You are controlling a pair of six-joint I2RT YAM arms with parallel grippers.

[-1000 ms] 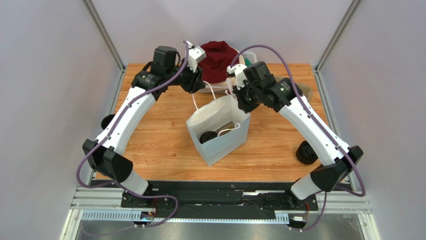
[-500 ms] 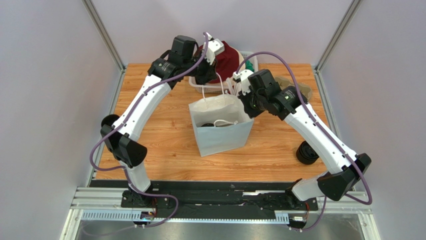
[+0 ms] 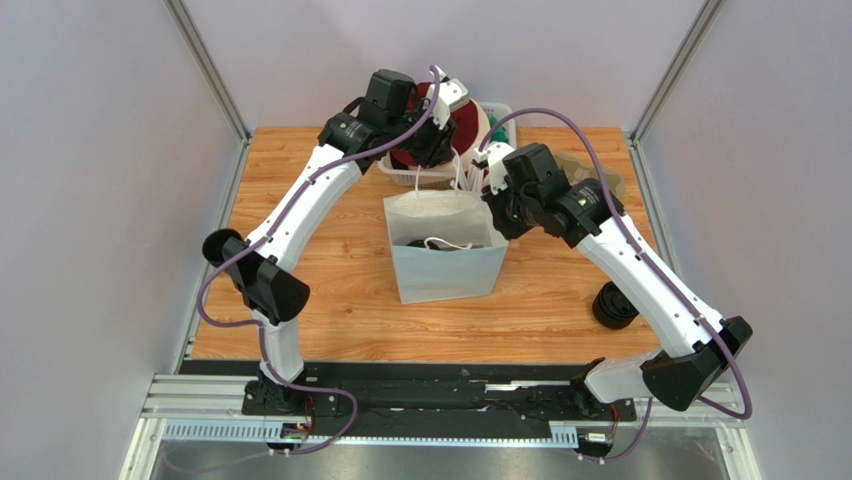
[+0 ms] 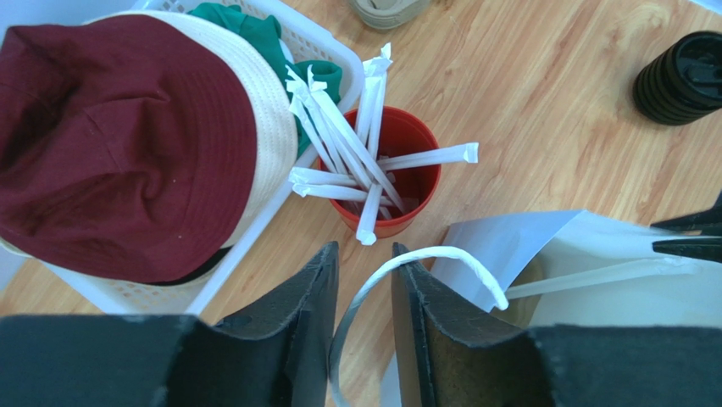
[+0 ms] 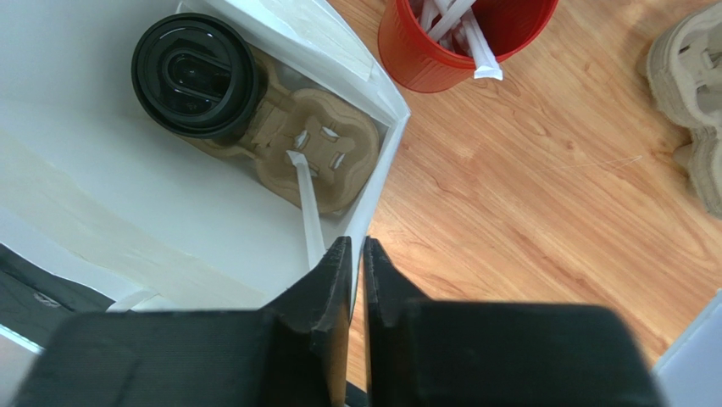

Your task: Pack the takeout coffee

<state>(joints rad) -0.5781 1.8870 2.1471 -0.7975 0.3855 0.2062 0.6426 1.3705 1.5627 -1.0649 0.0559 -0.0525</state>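
well, the white paper bag (image 3: 445, 275) has come round in the last second. it was sitting skewed with a corner toward the arm bases, and now it stands square and upright in the middle of the table, shifted a little toward the far side. the left arm has stretched out further over the far edge of the bag to do it, up near the red cup of wrapped straws (image 4: 415, 182) and the maroon hat (image 4: 127, 144).

from the left wrist view, the left gripper (image 4: 364, 254) has its fingers parted with the bag's white handle (image 4: 441, 254) looping up through the gap. it looks hooked rather than pinched. the right gripper (image 5: 356, 246) is closed to a thin slit on the bag's right-hand rim, holding that wall out so the mouth gapes.

the takeout coffee (image 5: 195, 75) is already down inside the bag, black lid up, seated in one socket of a cardboard carrier (image 5: 326, 148). a wrapped straw (image 5: 309, 208) lies across the carrier's empty socket.

to my eye the packing itself is done, and this is tidying the bag so that it stands on its own. letting go of rim and handle without tipping it seems all that remains.
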